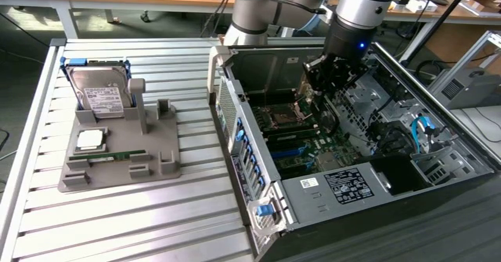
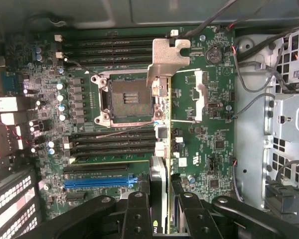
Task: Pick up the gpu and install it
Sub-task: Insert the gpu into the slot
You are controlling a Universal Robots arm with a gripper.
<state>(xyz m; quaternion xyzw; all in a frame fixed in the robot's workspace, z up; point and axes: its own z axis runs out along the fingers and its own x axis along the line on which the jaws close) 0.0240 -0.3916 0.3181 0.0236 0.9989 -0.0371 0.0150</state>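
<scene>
The gpu [image 2: 167, 57] hangs edge-on in my gripper [image 2: 162, 191], with its silvery bracket at the far end and its thin card edge running back between the black fingers [image 2: 138, 209]. The gripper is shut on the card. It hovers over the green motherboard [image 2: 204, 134], above the socket [image 2: 127, 102] and beside the blue slot [image 2: 97, 182]; the card does not sit in a slot. In the exterior view my gripper [image 1: 329, 77] is inside the open computer case [image 1: 227, 92], over the board.
A grey holder [image 1: 161, 156] on the slatted table at the exterior view's left carries a hard drive [image 1: 98, 92], a processor [image 1: 90, 139] and a green memory stick [image 1: 109, 155]. Loose cables [image 2: 249, 84] and metal drive cages [image 2: 284, 134] flank the board.
</scene>
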